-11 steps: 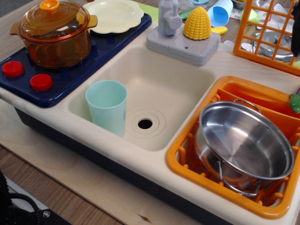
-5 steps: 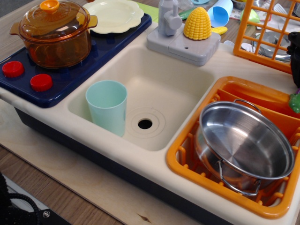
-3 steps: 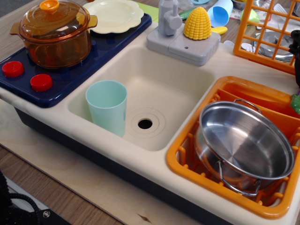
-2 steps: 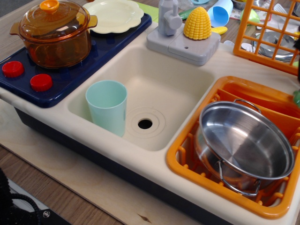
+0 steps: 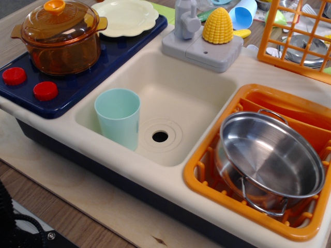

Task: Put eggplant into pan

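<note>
Pictured on a wooden desk (image 5: 62, 206): a toy kitchen unit, its shiny steel pan (image 5: 271, 160) tilted inside the orange dish rack (image 5: 207, 160) at right, bowl bare and both wire loop handles showing. Stood upright in the cream sink (image 5: 181, 103), near the drain: a pale blue cup (image 5: 118, 118). Sat on the navy stove (image 5: 77, 77) at left: an amber lidded pot (image 5: 61, 36), with a cream plate (image 5: 126, 16) just behind. Rested beside the grey faucet (image 5: 185, 20): a yellow corn cob (image 5: 217, 26). Seen at the upper right corner: an orange wire basket (image 5: 295, 36). Out of shot entirely: the eggplant and the tool, so neither whereabouts nor whether apart or together could be told.
</note>
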{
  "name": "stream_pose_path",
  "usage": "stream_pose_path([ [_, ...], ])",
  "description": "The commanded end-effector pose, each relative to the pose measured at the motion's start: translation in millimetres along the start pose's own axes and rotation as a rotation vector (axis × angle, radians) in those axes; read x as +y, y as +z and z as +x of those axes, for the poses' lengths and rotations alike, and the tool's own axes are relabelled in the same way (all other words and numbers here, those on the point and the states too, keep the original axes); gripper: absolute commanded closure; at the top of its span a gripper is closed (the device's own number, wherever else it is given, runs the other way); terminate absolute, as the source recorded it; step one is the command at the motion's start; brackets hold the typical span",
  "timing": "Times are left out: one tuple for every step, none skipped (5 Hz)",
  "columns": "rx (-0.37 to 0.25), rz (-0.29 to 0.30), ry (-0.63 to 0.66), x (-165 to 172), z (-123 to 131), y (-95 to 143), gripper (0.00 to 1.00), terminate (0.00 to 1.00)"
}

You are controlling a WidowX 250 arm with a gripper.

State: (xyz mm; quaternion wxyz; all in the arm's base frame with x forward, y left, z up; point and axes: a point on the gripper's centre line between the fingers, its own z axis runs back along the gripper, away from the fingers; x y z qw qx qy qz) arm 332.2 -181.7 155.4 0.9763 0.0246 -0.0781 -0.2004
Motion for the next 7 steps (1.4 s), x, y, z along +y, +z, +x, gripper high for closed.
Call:
stream_pose_path([
  [-0.100,0.019,0.028,9.2,-30.8,26.0,1.00,0.00],
  [-0.090,0.007,0.049,20.9,-53.9,24.4,1.00,0.00],
  [-0.077,-0.044,0.057,30.1,-73.4,24.0,1.00,0.00],
  [-0.076,-0.055,0.061,22.1,-86.3,20.0,1.00,0.00],
  [0.016,-0.058,0.061,17.3,-94.2,16.6,0.00,0.00],
  [0.016,-0.058,0.061,17.3,-94.2,16.6,0.00,0.00],
  [0.016,-0.058,0.061,17.3,-94.2,16.6,0.00,1.00],
])
